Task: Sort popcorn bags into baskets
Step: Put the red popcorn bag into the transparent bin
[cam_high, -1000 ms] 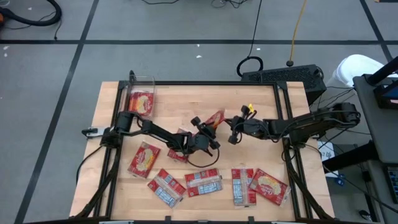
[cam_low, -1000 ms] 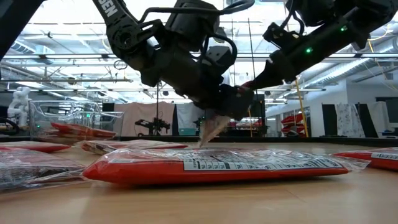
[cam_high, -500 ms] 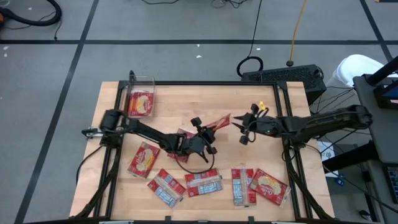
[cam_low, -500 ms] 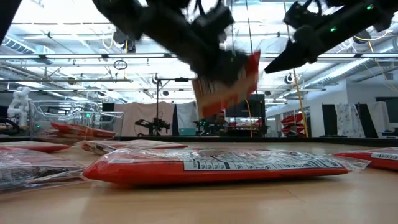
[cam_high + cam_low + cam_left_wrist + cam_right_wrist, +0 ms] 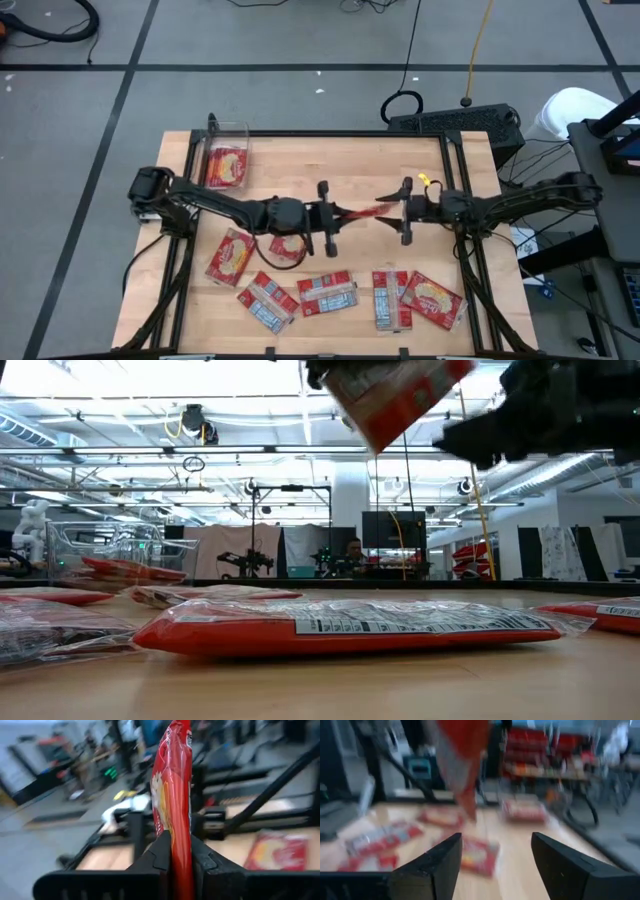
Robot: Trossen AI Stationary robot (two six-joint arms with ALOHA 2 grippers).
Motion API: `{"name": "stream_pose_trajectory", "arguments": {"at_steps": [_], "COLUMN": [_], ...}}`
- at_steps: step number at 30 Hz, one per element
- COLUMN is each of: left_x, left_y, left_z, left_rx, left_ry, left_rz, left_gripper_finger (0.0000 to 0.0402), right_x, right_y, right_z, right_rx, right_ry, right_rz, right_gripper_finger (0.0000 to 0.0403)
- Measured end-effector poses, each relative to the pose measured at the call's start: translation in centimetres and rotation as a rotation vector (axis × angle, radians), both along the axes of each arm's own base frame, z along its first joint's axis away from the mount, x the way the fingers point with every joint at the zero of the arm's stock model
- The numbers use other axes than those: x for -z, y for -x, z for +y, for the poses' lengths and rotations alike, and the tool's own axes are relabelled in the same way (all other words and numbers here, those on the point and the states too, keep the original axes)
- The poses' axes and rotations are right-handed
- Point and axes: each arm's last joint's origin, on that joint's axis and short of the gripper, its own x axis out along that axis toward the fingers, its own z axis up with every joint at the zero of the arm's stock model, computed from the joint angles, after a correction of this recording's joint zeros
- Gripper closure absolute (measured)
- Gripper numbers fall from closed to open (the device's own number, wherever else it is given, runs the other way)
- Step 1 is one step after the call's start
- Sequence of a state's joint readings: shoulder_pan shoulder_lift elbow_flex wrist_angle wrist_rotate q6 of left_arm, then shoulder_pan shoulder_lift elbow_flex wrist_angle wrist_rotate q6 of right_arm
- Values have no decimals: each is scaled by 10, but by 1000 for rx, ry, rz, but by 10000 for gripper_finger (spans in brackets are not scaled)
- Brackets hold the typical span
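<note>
At the table's far-left corner sits the clear basket (image 5: 224,160) with 1 popcorn bag already inside. Moving right, loose packets (image 5: 232,257) lie along the near edge. Over the table's middle the left gripper (image 5: 326,213) is clamped on a red popcorn bag (image 5: 352,212), held edge-up and lifted clear of the wood. Just beside that bag's far end, the right gripper (image 5: 404,211) stands with fingers spread wide, holding nothing. This looks like a handover, with the left arm now carrying. Next, it likely needs to close the right gripper on the bag and take it over from the left.
</note>
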State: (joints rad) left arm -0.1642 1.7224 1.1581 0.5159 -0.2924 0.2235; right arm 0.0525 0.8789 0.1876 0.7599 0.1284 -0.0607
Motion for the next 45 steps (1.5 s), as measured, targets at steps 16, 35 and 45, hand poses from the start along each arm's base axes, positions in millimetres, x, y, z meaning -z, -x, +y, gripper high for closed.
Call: {"name": "stream_pose_trajectory", "arguments": {"at_steps": [16, 35, 45], "left_x": [-4, -8, -24], "left_y": [-5, 3, 34], "left_z": [9, 11, 8], "left_rx": [186, 73, -60], "left_ry": [-71, 2, 76], "left_rz": [-238, -105, 106], "left_gripper_finger": [367, 333, 183], "right_x": [-38, -46, -42], "right_y": [-14, -29, -22], "right_z": [8, 6, 2], "right_rx": [-204, -107, -5], "right_ry": [120, 152, 144], "right_rz": [-260, -167, 58], "right_gripper_finger": [226, 383, 394]}}
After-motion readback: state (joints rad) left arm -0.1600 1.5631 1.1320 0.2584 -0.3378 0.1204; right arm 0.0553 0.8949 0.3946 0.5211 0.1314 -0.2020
